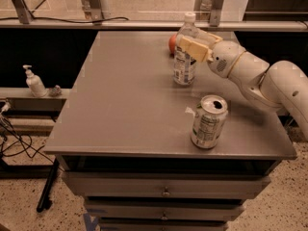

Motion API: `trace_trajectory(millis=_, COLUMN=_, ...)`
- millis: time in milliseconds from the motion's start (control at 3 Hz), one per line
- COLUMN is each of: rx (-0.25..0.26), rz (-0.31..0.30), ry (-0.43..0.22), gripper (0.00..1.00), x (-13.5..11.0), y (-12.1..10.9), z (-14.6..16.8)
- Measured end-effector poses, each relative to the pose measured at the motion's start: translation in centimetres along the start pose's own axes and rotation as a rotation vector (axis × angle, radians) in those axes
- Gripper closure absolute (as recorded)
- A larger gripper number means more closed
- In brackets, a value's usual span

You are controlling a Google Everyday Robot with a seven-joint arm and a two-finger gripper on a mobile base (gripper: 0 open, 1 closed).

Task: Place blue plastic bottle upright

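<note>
The blue plastic bottle [185, 64], clear with a white cap and a white-bluish label, stands upright on the grey table [125, 105] at the back, right of centre. My gripper [198, 43] reaches in from the right and is opening around the bottle's shoulder, one yellowish finger [191, 47] across its front and the other behind it. The bottle's base rests on the table top.
A silver can [208, 122] stands upright near the table's front right. A red-orange round object [172, 43] sits just behind the bottle. A white pump dispenser [34, 82] stands on a low ledge to the left. My white arm [260, 78] hangs over the table's right side.
</note>
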State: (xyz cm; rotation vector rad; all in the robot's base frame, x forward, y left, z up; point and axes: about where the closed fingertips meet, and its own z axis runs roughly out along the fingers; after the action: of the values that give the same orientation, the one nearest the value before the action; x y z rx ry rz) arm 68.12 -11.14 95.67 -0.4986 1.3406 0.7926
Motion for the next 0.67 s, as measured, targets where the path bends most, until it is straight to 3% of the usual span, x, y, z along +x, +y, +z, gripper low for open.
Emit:
trace_trajectory(millis=333, rx=0.003, rz=0.001, ry=0.010, gripper=0.00, x=0.45, y=-0.24, z=0.05)
trace_trajectory(millis=667, rx=0.005, rz=0.001, ry=0.013, gripper=0.00, x=0.53, y=-0.30, z=0.01)
